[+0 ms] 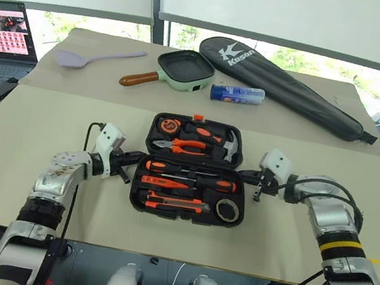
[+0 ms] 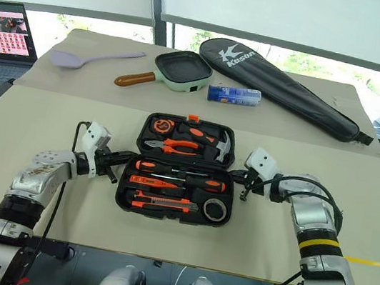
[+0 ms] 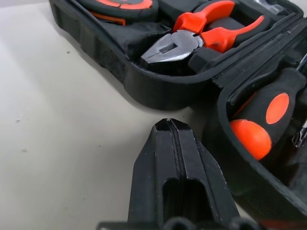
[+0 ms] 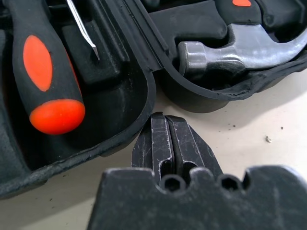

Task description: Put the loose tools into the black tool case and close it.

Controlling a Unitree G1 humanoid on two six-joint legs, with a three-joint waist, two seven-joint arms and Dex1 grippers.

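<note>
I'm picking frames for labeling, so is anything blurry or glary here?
Eye views: even daylight, sharp on the black tool case, bright windows behind. Left wrist view: left gripper soft up close, pliers sharp. Right wrist view: sheen on the hammer.

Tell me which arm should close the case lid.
No clear winner: left end effector and right end effector sit shut at opposite ends of the black tool case, level with its hinge. The tools are already inside; closing probably suits both together.
</note>
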